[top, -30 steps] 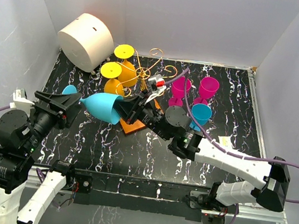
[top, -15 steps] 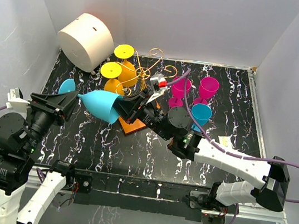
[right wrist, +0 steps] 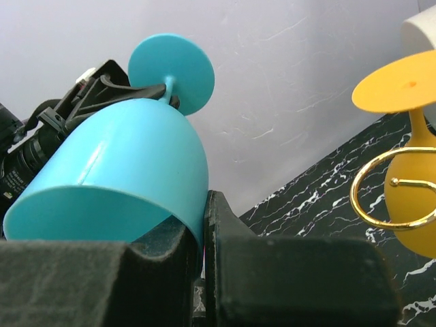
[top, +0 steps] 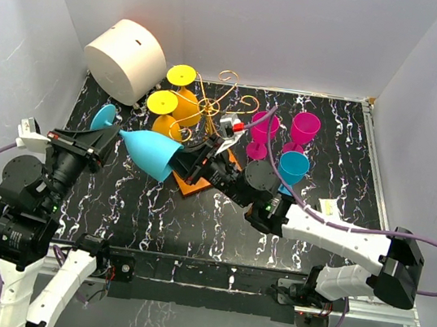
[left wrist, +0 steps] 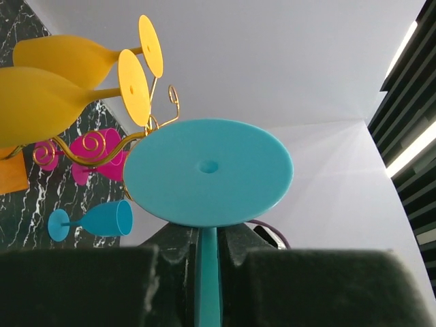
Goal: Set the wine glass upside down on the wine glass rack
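White walls box in a black marbled desk (top: 154, 211), so it's a pretty tight little booth. Far left, the left fingers (left wrist: 82, 286) are pinched narrow on the stem of the cyan wine glass (top: 152, 153), just below its foot. The glass is up in the air, lying on its side over the desk, just left of the wine glass rack (top: 192, 185). At its other end the right fingers (right wrist: 286, 279) are clamped on the bowl's rim, with the wall sandwiched between them.

Handling-wise it looks like moulded plastic. My guess is light, stiff and not very breakable, but smooth and slick. The rim pinch looks like the grip that could slip or twist. Imo the stem is the place to hold, since that leaves the foot free to slide onto a scroll arm.

For room, the left arm has the side wall close by, and a white cylinder (top: 125, 59) lies in the back-left corner. Two yellow glasses (top: 187, 108) hang on the rack's left-hand arms, so those are taken. The curls toward the right look free. Just right of the rack stand two magenta glasses (top: 304, 129) and a second cyan glass (top: 293, 166), so coming in from that side looks cramped. The near strip of desk looks like the roomiest approach.
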You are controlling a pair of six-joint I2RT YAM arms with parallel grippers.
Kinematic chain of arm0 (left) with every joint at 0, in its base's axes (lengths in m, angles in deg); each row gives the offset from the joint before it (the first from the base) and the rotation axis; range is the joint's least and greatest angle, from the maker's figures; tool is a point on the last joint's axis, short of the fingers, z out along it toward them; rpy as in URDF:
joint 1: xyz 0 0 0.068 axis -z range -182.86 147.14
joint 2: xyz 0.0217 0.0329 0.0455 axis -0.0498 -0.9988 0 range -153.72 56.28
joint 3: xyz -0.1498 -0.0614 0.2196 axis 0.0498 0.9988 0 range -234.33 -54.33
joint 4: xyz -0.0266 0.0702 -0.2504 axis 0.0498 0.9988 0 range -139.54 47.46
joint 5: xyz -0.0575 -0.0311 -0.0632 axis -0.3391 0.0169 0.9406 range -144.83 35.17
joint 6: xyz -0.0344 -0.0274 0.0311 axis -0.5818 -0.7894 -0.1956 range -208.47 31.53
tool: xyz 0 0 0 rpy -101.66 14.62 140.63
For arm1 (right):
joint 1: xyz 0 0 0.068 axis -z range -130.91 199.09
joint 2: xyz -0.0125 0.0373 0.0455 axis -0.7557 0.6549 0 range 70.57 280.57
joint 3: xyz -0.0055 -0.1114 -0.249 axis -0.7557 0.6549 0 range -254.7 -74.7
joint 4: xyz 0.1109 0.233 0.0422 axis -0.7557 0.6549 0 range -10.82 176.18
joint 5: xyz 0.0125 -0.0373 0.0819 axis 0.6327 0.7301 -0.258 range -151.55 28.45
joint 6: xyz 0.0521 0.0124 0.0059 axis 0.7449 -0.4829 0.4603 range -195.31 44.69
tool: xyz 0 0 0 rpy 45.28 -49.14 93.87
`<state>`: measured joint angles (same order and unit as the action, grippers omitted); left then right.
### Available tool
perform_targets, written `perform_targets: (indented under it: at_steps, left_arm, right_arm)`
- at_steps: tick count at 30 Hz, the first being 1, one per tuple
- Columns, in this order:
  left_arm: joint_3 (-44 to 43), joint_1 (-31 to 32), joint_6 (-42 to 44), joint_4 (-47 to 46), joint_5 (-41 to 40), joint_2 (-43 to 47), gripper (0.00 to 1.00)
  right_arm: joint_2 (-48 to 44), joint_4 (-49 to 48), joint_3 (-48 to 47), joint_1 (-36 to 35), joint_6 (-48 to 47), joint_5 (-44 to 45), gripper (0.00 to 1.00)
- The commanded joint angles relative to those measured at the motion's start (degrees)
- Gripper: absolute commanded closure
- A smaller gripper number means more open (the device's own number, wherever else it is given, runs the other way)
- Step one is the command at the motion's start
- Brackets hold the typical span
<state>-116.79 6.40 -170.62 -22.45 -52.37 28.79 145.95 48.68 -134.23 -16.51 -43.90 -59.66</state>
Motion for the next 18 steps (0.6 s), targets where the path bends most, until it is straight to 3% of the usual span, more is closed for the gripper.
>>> perform_targets:
  at_steps: [1,6,15,18]
  left_arm:
    - [0.39,-0.20,1.72,-7.14,-5.29,-1.42,1.00]
    - [0.49,-0.22,3.54,-8.74,-5.95,-0.57,1.00]
    - [-1.58,-0.28,11.45,-10.83,-8.18,-0.30,1.00]
    - [-3.82,-0.23,17.88,-13.41,-3.63,-1.93,1.00]
  right_arm:
    - [-3.08,-3.07,1.84,-1.85,2.85,-9.72,1.00]
    - [-4.41,0.11,1.69,-1.89,2.98,-6.41,0.99]
    - [-9.61,7.00,4.66,-1.90,0.52,0.04,0.53]
    - [-13.79,8.90,9.00,-1.89,-1.04,1.23,0.45]
